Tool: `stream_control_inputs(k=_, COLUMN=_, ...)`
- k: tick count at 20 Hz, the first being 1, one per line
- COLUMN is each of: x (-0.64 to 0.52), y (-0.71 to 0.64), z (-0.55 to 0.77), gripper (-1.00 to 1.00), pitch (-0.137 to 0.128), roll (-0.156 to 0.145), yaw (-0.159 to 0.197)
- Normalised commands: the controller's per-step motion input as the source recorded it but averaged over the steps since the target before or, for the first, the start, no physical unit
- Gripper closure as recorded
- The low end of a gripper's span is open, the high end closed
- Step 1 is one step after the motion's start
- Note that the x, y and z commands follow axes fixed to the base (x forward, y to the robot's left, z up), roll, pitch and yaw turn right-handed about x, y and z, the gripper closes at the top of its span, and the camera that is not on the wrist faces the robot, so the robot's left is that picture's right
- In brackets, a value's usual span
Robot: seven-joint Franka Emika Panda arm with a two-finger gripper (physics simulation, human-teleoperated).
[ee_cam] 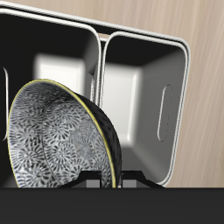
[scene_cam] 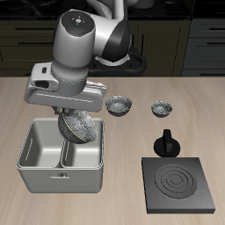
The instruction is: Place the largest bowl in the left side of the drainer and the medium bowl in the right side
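My fingers (scene_cam: 73,112) gripped the largest bowl (scene_cam: 79,127) by its rim, tilted on edge above the drainer (scene_cam: 39,171). The bowl hid the fingertips in the outside view. The medium bowl (scene_cam: 118,106) sat on the bench (scene_cam: 202,114). No writing showed.

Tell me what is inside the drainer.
Both compartments of the drainer look empty where visible. The largest bowl, tilted in the gripper, hangs over it and covers part of one floor.

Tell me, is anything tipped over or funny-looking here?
Yes, one thing: the largest bowl is up on its edge, not flat, because the claw grips its rim above the drainer. The two smaller bowls sit upright on the table. Nothing looks spilled or broken.
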Motion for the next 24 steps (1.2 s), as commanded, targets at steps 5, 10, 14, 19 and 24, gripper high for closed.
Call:
stream_control_inputs(k=5, x=-0.03, y=0.07, z=-0.08, gripper=-1.0, pitch=0.008, roll=0.012, yaw=0.053)
stream_control_inputs(k=10, x=-0.14, y=0.16, z=0.17, gripper=-1.0, pitch=-0.03, roll=0.029, yaw=0.019)
stream_control_inputs(k=14, x=-0.15, y=0.12, z=0.38, gripper=-1.0, pitch=-0.055, roll=0.027, yaw=-0.015)
stream_control_inputs(k=19, x=-0.35, y=0.18, z=0.35, gripper=-1.0, pitch=-0.077, roll=0.032, yaw=-0.001)
stream_control_inputs(k=24, x=-0.42, y=0.03, z=0.11, gripper=-1.0, pitch=-0.091, roll=0.023, yaw=0.002)
